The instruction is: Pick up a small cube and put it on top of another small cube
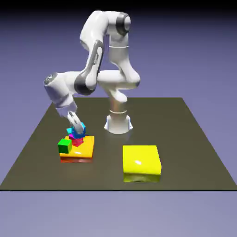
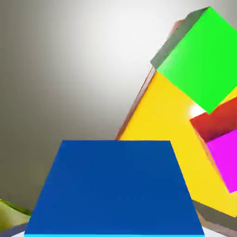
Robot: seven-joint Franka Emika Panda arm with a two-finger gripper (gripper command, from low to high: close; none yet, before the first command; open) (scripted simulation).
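In the exterior view, the end effector [image 1: 79, 129] partly covers the blue cube [image 1: 83, 132], and its fingertips blend into the bright faces, so the contact is hard to read there. A cyan patch [image 1: 70, 131] peeks out just beside the blue cube, toward the exterior view's left; most of whatever it belongs to is hidden. Below the blue cube, the pink cube [image 1: 77, 142] shows only in part, with a reddish front face. Whether the two cubes touch cannot be told. The green cube [image 1: 65, 146], sharp-edged and plain, covers part of the orange slab [image 1: 84, 149]. That slab is glossy, as is the thick yellow slab [image 1: 140, 159] well apart on the dark, smooth table [image 1: 180, 139]. The white arm [image 1: 96, 60] has dark grey joint bands and a smooth shell.

In the hand view, the blue cube lies between the fingertips at the bottom edge, the end effector closed on it and holding it. Its broad, flat blue face hides most of the fingertips, leaving pale slivers in the lower corners. The green cube and the pink cube are both cut off by the right edge. The orange slab looks yellow here, and its lower part is covered by the blue cube.
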